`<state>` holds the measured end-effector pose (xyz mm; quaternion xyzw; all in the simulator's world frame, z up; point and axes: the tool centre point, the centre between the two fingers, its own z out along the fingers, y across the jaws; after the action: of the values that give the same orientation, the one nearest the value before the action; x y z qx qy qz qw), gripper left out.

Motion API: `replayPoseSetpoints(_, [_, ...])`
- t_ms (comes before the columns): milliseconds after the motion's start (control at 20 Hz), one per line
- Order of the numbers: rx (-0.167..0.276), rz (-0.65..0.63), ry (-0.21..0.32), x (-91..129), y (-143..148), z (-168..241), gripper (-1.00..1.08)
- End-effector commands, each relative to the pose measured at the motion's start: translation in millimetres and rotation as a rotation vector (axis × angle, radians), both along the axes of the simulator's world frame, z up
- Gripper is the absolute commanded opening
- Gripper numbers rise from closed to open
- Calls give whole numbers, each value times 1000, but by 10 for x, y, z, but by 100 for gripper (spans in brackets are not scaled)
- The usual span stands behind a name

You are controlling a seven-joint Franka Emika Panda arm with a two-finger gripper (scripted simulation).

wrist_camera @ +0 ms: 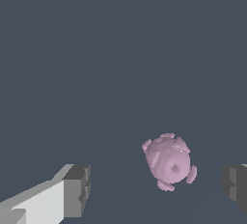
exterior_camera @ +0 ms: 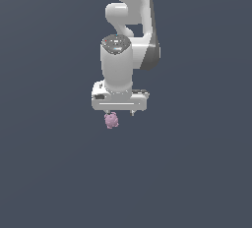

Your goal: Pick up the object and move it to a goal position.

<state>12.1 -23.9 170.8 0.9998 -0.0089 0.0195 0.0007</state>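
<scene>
The object is a small pink knobbly lump [exterior_camera: 111, 120], lying just under the white gripper's body in the exterior view. In the wrist view the object [wrist_camera: 169, 162] lies between the two fingers, nearer to one of them and touching neither. My gripper [wrist_camera: 154, 189] is open, its dark pads [wrist_camera: 77, 189] wide apart with the lump in the gap. In the exterior view the gripper [exterior_camera: 119, 113] points straight down and its short fingertips barely show below the hand. I cannot tell how high the fingers stand above the surface.
The white arm [exterior_camera: 128, 20] rises above the gripper toward the top of the exterior view. The surroundings are a plain dark grey-blue surface [exterior_camera: 49, 173] with no other objects showing.
</scene>
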Motion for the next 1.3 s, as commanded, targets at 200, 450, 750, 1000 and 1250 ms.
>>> replayPoseSetpoints(200, [5, -1, -12, 39, -37, 88, 100])
replayPoseSetpoints(450, [11, 0, -31, 95, -98, 220, 100])
replayPoseSetpoints(750, [11, 2, -29, 88, -96, 204, 100])
replayPoseSetpoints(1000, [7, 31, -24, 53, -134, 118, 100])
replayPoseSetpoints(1250, [2, 89, -13, -20, -207, -49, 100])
